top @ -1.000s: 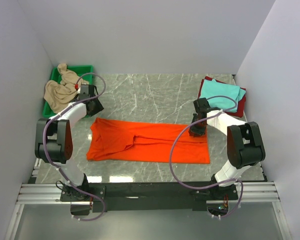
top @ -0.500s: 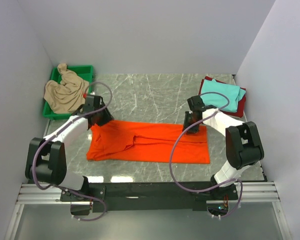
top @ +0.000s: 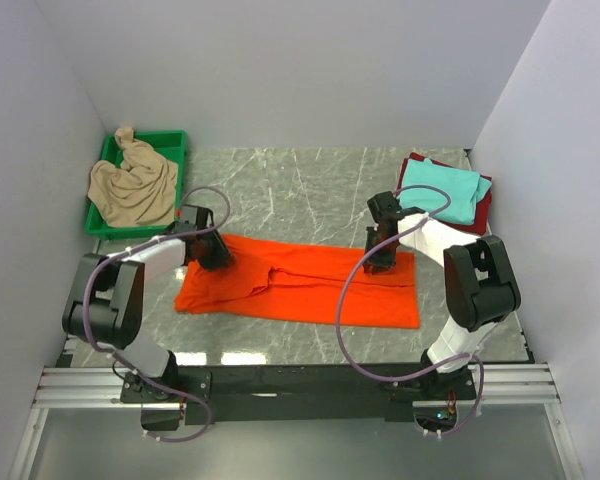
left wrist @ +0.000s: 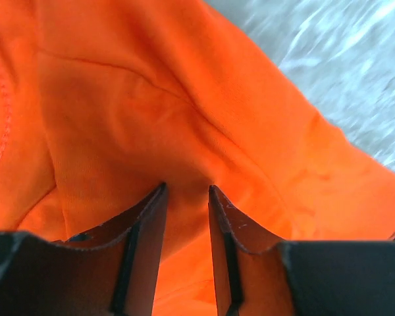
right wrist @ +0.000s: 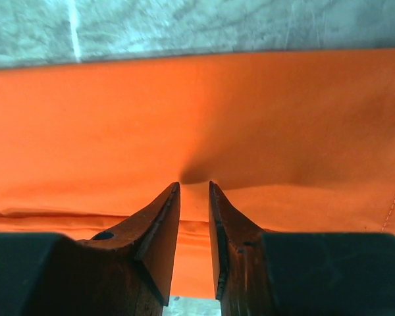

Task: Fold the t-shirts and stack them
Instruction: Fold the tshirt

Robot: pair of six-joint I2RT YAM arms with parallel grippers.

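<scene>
Orange shirt: spread flat and lengthwise across the middle of the tabletop, folded into a long band, with a loose flap near its left end.
Left hand: low on the shirt's far left corner, fingers drawn narrow with no orange cloth pinched between the tips.
Right hand: on the shirt's far edge near its right end, fingers close together, and the cloth lies flat beneath them.
Beige shirt: crumpled in a heap in the green tray at the far left.
Teal shirt: folded, lying on top of a dark red shirt at the far right of the tabletop, well apart from the orange one.
</scene>
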